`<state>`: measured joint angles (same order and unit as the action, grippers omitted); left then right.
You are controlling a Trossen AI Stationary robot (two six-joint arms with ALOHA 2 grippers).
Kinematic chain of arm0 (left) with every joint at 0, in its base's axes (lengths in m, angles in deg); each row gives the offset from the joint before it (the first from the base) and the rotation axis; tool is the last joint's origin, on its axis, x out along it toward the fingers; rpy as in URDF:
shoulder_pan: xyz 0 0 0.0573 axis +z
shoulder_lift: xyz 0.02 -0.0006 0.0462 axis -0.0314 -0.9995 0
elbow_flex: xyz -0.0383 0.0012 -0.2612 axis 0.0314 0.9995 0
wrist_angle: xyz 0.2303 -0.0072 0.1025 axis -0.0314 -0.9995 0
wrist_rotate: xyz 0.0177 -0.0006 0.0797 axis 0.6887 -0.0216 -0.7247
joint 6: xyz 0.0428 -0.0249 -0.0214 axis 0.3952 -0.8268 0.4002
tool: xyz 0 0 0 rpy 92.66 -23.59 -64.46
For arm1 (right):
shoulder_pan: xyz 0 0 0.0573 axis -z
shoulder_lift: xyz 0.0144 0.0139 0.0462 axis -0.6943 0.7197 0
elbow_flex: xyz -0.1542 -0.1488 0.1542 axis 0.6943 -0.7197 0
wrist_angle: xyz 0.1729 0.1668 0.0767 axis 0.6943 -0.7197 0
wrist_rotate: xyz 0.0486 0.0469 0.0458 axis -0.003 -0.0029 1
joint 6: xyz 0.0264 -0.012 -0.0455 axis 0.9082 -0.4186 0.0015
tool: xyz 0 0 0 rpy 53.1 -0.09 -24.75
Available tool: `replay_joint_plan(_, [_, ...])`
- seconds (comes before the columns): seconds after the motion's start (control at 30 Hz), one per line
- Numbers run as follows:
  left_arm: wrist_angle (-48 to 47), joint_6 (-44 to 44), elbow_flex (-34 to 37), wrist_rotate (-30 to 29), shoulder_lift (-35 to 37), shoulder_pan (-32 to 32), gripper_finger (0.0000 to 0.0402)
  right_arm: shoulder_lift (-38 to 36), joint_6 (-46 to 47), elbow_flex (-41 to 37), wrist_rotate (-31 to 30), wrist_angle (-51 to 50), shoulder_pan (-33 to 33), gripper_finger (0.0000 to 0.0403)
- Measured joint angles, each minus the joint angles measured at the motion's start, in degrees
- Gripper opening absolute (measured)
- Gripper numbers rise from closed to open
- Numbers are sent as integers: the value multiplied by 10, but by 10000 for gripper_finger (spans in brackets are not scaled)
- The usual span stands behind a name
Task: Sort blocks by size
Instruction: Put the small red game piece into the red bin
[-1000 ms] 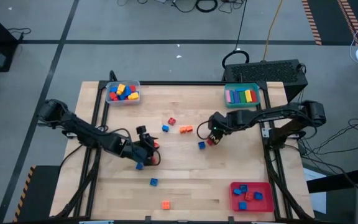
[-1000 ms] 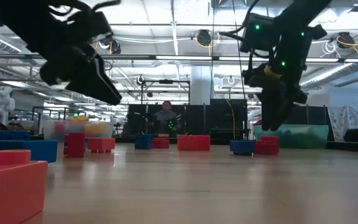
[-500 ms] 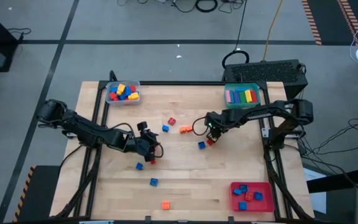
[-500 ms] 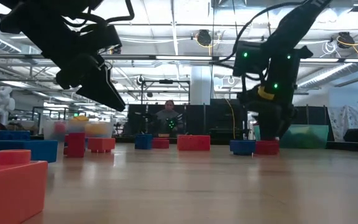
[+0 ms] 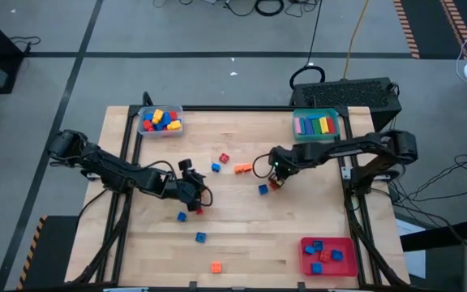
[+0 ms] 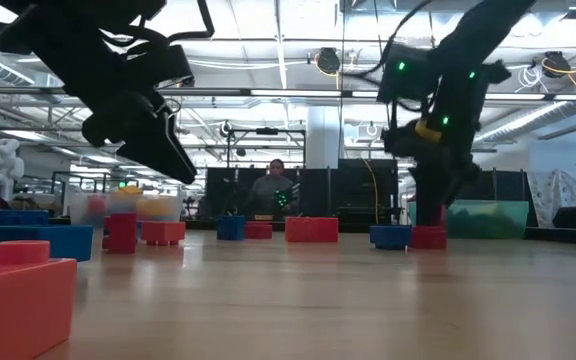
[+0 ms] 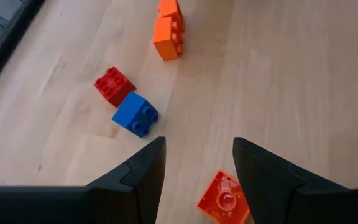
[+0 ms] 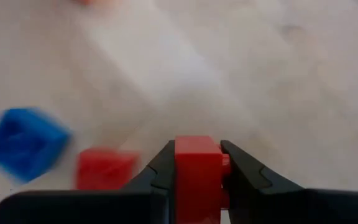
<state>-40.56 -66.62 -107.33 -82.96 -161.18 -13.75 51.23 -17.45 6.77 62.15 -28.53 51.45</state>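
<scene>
Small loose blocks lie about the middle of the wooden table. My right gripper points steeply down at the table's middle right and is shut on a red block. Beside it on the table lie a blue block and another red block. My left gripper hovers open at the middle left. A red-orange block lies on the wood below its fingers, untouched. Ahead of it lie blue, red and orange blocks. My right gripper pinches the red block by two opposite sides between its two fingers. The fingers come from above, slanting steeply down. In the low view the fingers reach a red block at table height. Whether it is clear of the wood I cannot tell.
A clear tray of mixed blocks stands at the far left. A teal tray of long bars stands at the far right, and a red tray with small blocks at the near right. Single blocks lie near the front.
My right gripper has sunk from above the table down to the red block beside the blue one and has shut on it.
</scene>
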Motion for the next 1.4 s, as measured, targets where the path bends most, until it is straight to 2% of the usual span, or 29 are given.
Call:
replay_joint_plan(0.23, [-8,0,0,2,0,-9,189,-70,96,1,7,-57,-94,71])
replay_joint_plan(0.53, [-3,1,0,-2,0,-8,189,-136,293,1,6,-66,-274,73])
replay_joint_plan(0.77, [14,9,0,-3,0,-1,189,-136,432,1,10,-32,-430,74])
replay_joint_plan(0.97, [35,16,0,-3,0,9,189,-135,476,1,-12,66,-531,74])
replay_joint_plan(1.1, [39,15,0,-3,0,9,189,-123,552,2,-23,64,-583,74])
replay_joint_plan(1.2, [41,15,0,-3,0,9,189,-101,624,2,-8,38,-616,74])
replay_joint_plan(1.3, [58,16,0,-3,0,10,189,-74,677,2,23,28,-635,74])
replay_joint_plan(1.4, [71,15,0,-4,0,10,189,-54,706,2,24,32,-643,78])
